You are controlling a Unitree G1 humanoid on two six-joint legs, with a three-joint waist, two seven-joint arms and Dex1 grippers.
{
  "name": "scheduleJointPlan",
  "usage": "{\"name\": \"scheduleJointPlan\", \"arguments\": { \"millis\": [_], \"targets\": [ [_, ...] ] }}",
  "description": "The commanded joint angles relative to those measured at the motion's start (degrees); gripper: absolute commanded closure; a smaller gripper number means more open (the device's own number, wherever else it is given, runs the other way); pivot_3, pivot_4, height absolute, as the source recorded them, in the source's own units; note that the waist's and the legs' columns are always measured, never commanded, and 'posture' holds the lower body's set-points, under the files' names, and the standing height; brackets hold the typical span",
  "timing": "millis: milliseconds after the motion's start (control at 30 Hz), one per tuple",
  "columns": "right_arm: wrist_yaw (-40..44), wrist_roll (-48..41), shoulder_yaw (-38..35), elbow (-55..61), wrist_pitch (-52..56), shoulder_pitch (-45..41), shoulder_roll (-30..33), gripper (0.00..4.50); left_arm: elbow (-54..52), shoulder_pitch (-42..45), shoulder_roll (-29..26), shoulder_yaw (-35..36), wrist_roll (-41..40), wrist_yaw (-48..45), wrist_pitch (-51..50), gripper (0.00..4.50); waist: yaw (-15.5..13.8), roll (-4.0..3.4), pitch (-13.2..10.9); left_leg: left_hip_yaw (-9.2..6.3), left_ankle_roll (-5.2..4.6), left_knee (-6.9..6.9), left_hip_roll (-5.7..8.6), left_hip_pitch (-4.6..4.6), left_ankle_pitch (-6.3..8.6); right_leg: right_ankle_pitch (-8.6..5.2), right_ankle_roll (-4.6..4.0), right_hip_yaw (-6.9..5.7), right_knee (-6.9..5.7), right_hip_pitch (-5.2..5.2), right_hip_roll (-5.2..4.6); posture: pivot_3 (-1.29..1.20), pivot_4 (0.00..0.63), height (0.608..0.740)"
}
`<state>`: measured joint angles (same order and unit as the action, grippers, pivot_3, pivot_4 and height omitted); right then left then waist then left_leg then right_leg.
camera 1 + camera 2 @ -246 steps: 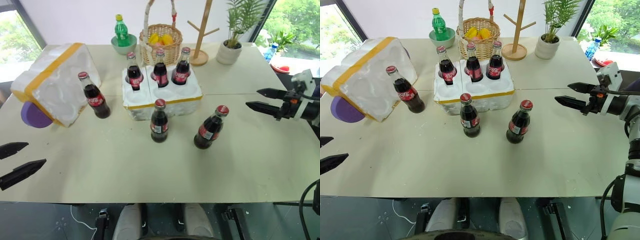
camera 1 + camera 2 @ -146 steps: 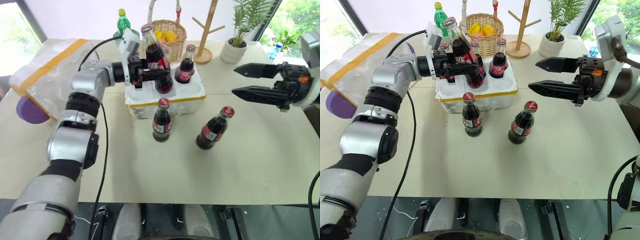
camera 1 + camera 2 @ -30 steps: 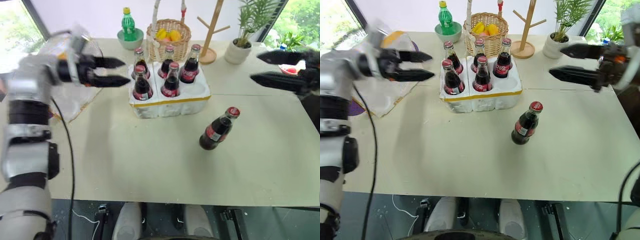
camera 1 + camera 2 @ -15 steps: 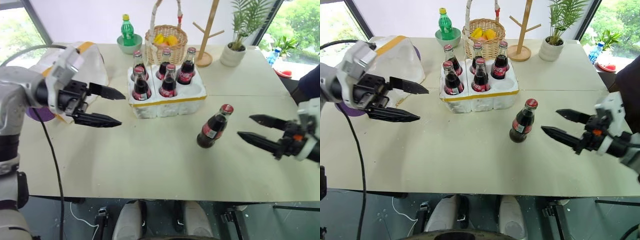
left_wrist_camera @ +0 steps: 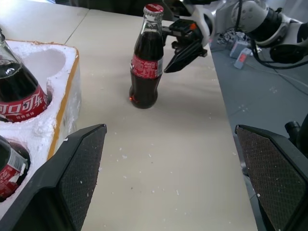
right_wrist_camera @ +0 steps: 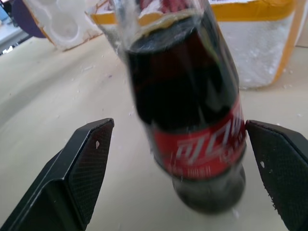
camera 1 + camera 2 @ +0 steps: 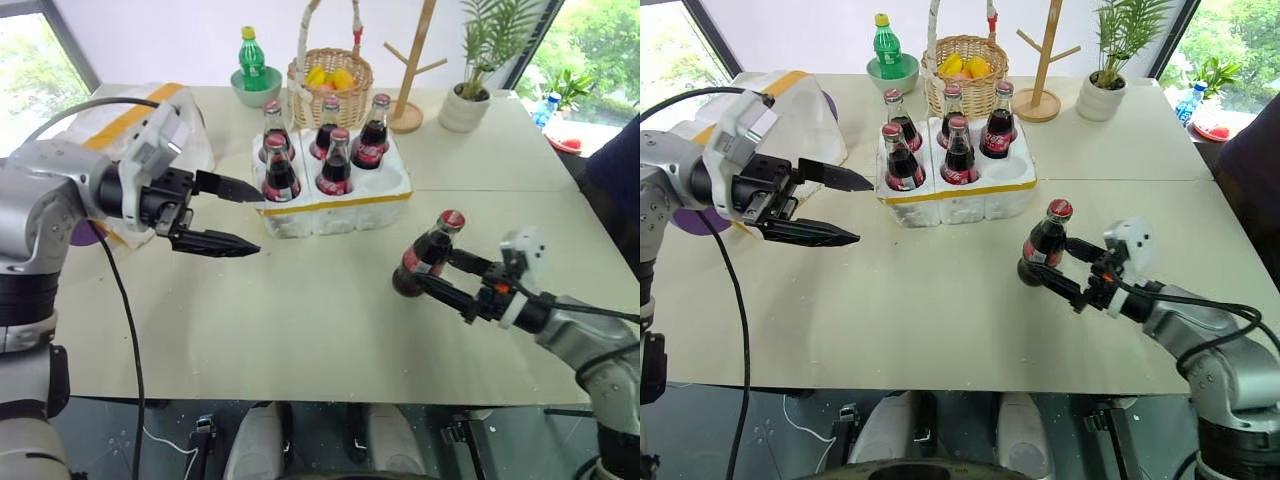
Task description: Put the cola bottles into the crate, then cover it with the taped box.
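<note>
The crate [image 7: 340,205], a low white block with a yellow band, stands mid-table with several cola bottles [image 7: 280,172] upright in its holes; its front right hole [image 7: 386,180] is empty. One more cola bottle [image 7: 424,258] stands loose on the table to the crate's right. My right gripper [image 7: 432,268] is open, one finger on each side of this bottle [image 6: 192,106], and neither pad touches the glass. My left gripper [image 7: 258,218] hangs open and empty just left of the crate's front. The taped box [image 7: 790,105] sits at the far left, partly hidden behind my left arm.
Along the back edge stand a green soda bottle [image 7: 249,58] in a bowl, a wicker basket [image 7: 330,82] with fruit, a wooden rack [image 7: 412,70] and a potted plant [image 7: 468,100]. A purple disc [image 7: 685,222] lies under the taped box. A dark-clothed person [image 7: 618,175] is at the right edge.
My right gripper has dropped from high on the right and moved left, so its fingers now flank the loose bottle. My left gripper has risen a little and come nearer the crate.
</note>
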<state>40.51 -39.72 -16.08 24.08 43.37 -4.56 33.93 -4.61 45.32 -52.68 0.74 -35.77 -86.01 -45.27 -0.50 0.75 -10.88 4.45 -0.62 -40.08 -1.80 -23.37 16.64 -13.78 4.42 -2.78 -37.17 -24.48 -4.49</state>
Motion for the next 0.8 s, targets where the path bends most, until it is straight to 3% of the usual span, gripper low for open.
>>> {"name": "scheduleJointPlan", "arguments": {
  "millis": [33, 100, 233, 333, 467, 600, 800],
  "targets": [
    [-1.4, 2.5, 3.5, -3.6, -2.1, -3.7, -1.3, 0.00, -0.5, 1.4, 0.0, 0.5, -0.8, 0.4, 1.0, 0.02, 0.0, 0.00, 0.0, 0.00, 0.00, 0.00, 0.00, 0.00, 0.00, 0.00, 0.00, 0.00, 0.00, -0.01, 0.00, 0.00, 0.150, 0.740],
    [-1.6, 3.8, 5.0, -6.2, -2.8, -6.2, -1.4, 0.00, -0.4, 1.4, 0.2, 0.7, -0.7, 0.9, 1.1, 0.02, 0.0, -0.01, 0.0, 0.00, 0.00, 0.00, 0.00, -0.01, 0.00, 0.00, 0.00, 0.00, 0.00, -0.01, 0.02, 0.00, 0.150, 0.740],
    [1.6, -0.1, 2.9, -3.0, -1.1, -8.9, 2.0, 1.66, -0.4, 1.2, 0.3, 1.7, -0.8, 2.6, 1.2, 0.00, -0.3, -0.04, 0.0, -0.01, -0.03, 0.01, 0.00, -0.05, 0.02, 0.00, 0.00, 0.00, 0.01, -0.03, 0.02, 0.00, 0.150, 0.740],
    [2.5, -5.8, 0.3, -1.4, 2.0, -14.3, 4.2, 1.66, -0.4, 0.7, -0.2, 2.8, -1.0, 3.6, 1.4, 0.00, 0.0, -0.04, -0.1, 0.03, -0.09, 0.01, 0.00, -0.08, 0.05, 0.00, 0.01, 0.02, 0.03, -0.08, -0.01, 0.00, 0.150, 0.740],
    [0.1, -7.3, 1.1, -9.2, 3.9, -29.6, 3.7, 1.66, 0.6, 0.5, 0.2, 4.5, -1.3, 6.1, 1.3, 0.00, 1.2, -0.08, -0.1, 0.06, -0.08, 0.02, -0.02, -0.07, 0.05, 0.01, 0.01, 0.06, -0.02, -0.15, 0.01, 0.00, 0.150, 0.740],
    [-1.7, 0.7, 7.3, -21.1, 0.2, -42.4, 1.1, 1.66, -0.1, -0.5, 0.2, 4.8, -1.5, 6.9, 1.9, 0.00, 1.3, -0.06, -0.1, 0.05, -0.07, 0.08, -0.03, -0.06, 0.04, 0.00, 0.00, 0.07, -0.03, -0.16, 0.03, 0.00, 0.150, 0.740],
    [-1.9, 11.6, 13.5, -40.6, -10.0, -53.7, -5.7, 1.66, -1.7, -1.6, 0.5, 5.4, -2.2, 8.9, 1.9, 0.00, 1.3, -0.06, -0.1, 0.15, -0.09, 0.09, 0.00, -0.26, 0.05, 0.01, 0.02, 0.12, 0.02, -0.32, -0.03, 0.00, 0.150, 0.740]
  ]
}}
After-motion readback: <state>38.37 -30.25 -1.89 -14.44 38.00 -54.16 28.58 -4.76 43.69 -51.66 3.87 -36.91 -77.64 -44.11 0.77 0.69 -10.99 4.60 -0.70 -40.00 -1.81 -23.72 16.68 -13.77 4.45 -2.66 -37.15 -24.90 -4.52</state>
